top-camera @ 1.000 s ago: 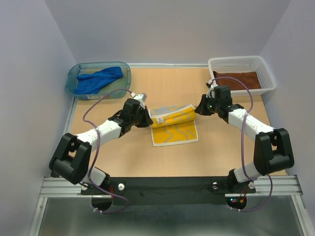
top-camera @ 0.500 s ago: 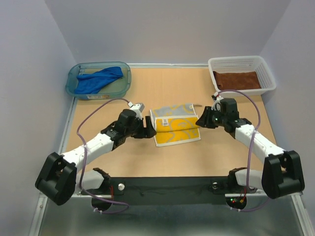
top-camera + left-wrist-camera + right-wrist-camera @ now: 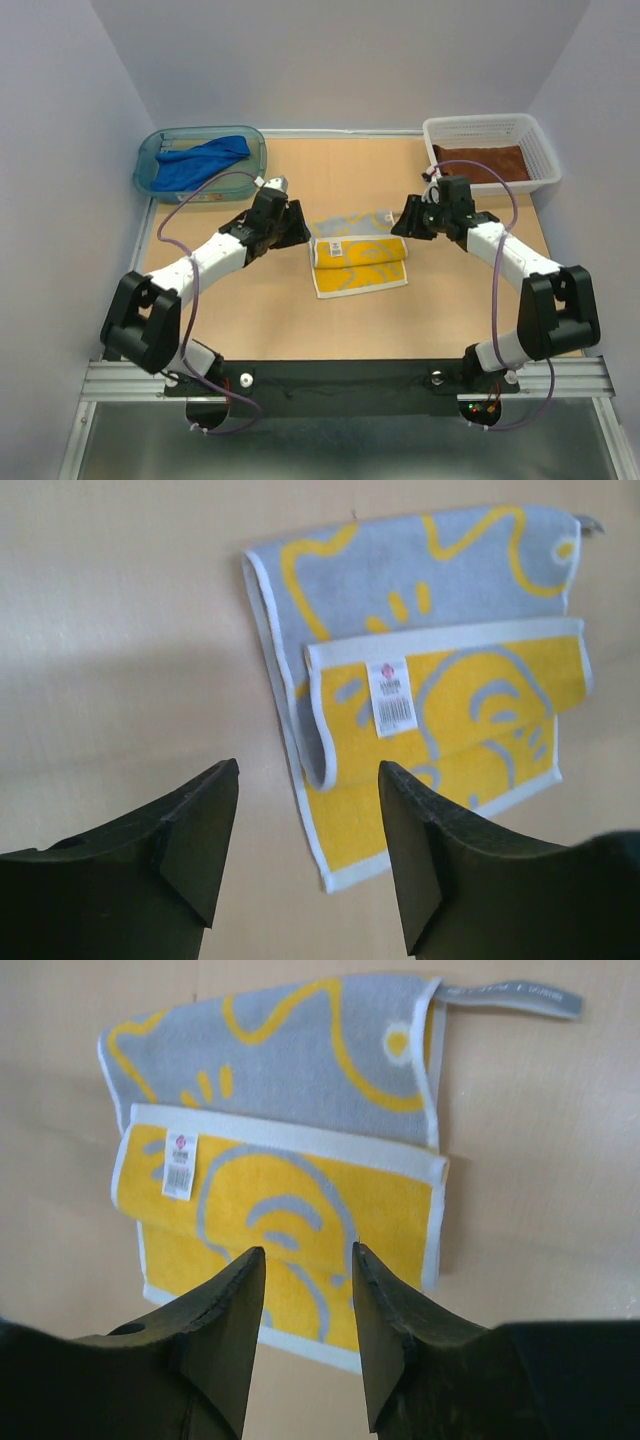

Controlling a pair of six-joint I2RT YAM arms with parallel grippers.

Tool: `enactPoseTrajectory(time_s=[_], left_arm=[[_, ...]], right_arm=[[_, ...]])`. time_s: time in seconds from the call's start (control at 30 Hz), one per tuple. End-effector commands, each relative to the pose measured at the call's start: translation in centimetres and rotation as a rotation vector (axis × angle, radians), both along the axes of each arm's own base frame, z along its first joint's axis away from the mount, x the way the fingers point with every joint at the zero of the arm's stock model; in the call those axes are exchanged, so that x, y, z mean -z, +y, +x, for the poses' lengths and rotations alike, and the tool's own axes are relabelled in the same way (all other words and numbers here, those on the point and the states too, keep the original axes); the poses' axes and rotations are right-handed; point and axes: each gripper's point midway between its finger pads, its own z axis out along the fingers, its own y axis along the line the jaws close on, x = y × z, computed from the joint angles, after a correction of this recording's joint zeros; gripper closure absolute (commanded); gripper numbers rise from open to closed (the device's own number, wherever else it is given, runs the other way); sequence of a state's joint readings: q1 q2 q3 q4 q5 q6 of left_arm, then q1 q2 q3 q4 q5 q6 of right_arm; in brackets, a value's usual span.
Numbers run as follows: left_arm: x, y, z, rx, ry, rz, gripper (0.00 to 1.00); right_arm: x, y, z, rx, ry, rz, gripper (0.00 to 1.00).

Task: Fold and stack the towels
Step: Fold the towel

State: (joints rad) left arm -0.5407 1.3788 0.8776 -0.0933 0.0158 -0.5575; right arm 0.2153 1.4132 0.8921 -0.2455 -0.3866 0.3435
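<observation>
Yellow towel (image 3: pixel 358 262) lies part-folded on the table (image 3: pixel 250 300), just ahead of and below both grippers, its flap leaving a grey strip bare on the far side. Blue towel (image 3: pixel 200 162) sits in the tub (image 3: pixel 150 175) beyond the L gripper (image 3: pixel 307 780), brown towel (image 3: pixel 480 163) in the basket (image 3: pixel 545 160) beyond the R gripper (image 3: pixel 306 1255); both grippers are released, jaws apart, nothing held. Recommended: pinch matching corners at equal depth, lift evenly, lay edge-to-edge w/o dragging the lower layer.

You had the yellow towel (image 3: pixel 440 710) just ahead of your left claw (image 3: pixel 308 780): soft, matt terry cloth carrying a smooth printed label (image 3: pixel 390 692). The table (image 3: pixel 120 630) beneath your claw looked like smooth, matt wood-toned board. The fingers (image 3: pixel 195 840) were matt black plastic. Beyond your right claw (image 3: pixel 308 1255), the hanging loop (image 3: pixel 510 998) was flat woven tape.
</observation>
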Motion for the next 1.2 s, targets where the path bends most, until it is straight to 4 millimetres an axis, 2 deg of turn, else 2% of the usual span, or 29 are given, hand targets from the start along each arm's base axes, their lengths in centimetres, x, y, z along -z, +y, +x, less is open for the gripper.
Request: enactPoseTrajectory(time_s=[0.0,0.03,0.1,0.13,0.17,0.4,0.5,0.53,0.57,0.63,0.67,0.73,0.77,0.87,0.9,0.93,0.97,1.03,1.07,1.1,1.17], left_arm=[[-0.7,0.3,4.1,-0.097,-0.011,0.008,0.39],[-0.5,0.2,4.6,-0.099,-0.007,0.014,0.40],[0.6,0.0,6.1,-0.109,0.017,0.041,0.43],[2.1,0.0,6.4,-0.110,0.049,0.061,0.46],[1.9,-0.3,7.1,-0.108,0.046,0.059,0.48],[6.1,-0.4,8.7,-0.105,0.123,0.118,0.59],[6.7,0.0,9.7,-0.121,0.127,0.138,0.69],[7.4,0.6,10.1,-0.129,0.140,0.155,0.73],[7.2,0.7,10.7,-0.135,0.131,0.160,0.75],[7.9,1.6,11.7,-0.144,0.138,0.178,0.76],[7.3,1.5,12.6,-0.146,0.120,0.175,0.77],[7.5,2.1,13.6,-0.151,0.116,0.187,0.77],[6.6,2.4,14.9,-0.155,0.091,0.184,0.77],[6.0,2.6,16.3,-0.148,0.069,0.193,0.76],[5.1,2.4,17.0,-0.139,0.046,0.190,0.74],[4.6,2.3,17.3,-0.133,0.036,0.190,0.71],[4.2,2.3,17.3,-0.128,0.030,0.189,0.69],[3.5,2.0,16.9,-0.112,0.028,0.171,0.65],[3.0,1.9,16.2,-0.102,0.021,0.151,0.59],[2.7,1.9,15.7,-0.099,0.019,0.139,0.54],[2.3,2.4,13.9,-0.094,0.015,0.132,0.41]], right_arm=[[-1.8,-0.5,4.2,0.046,-0.079,-0.050,0.56],[-1.8,-0.6,4.7,0.057,-0.078,-0.054,0.56],[-0.5,-0.9,5.7,0.080,-0.051,-0.082,0.57],[-0.7,-0.8,6.6,0.094,-0.054,-0.080,0.57],[0.4,-0.9,7.1,0.103,-0.031,-0.094,0.59],[3.4,-0.7,10.1,0.136,0.018,-0.111,0.65],[4.8,-0.2,11.1,0.129,0.040,-0.100,0.72],[5.2,-0.1,11.3,0.129,0.049,-0.097,0.74],[5.3,0.1,11.7,0.124,0.047,-0.092,0.77],[6.3,0.2,12.0,0.125,0.065,-0.096,0.82],[6.5,0.1,12.3,0.130,0.065,-0.099,0.83],[6.3,0.1,13.0,0.137,0.053,-0.101,0.86],[6.0,0.1,13.2,0.139,0.047,-0.101,0.85],[5.2,0.0,13.4,0.135,0.025,-0.107,0.84],[5.0,0.0,13.2,0.129,0.018,-0.107,0.81],[4.8,-0.1,13.0,0.121,0.011,-0.112,0.75],[5.3,-0.3,12.3,0.117,0.024,-0.121,0.70],[4.6,-0.6,11.6,0.117,0.008,-0.127,0.62],[4.5,-0.9,10.7,0.115,0.007,-0.138,0.56],[5.1,-1.0,10.2,0.110,0.020,-0.144,0.55],[4.5,-1.4,9.4,0.108,0.007,-0.155,0.55]])
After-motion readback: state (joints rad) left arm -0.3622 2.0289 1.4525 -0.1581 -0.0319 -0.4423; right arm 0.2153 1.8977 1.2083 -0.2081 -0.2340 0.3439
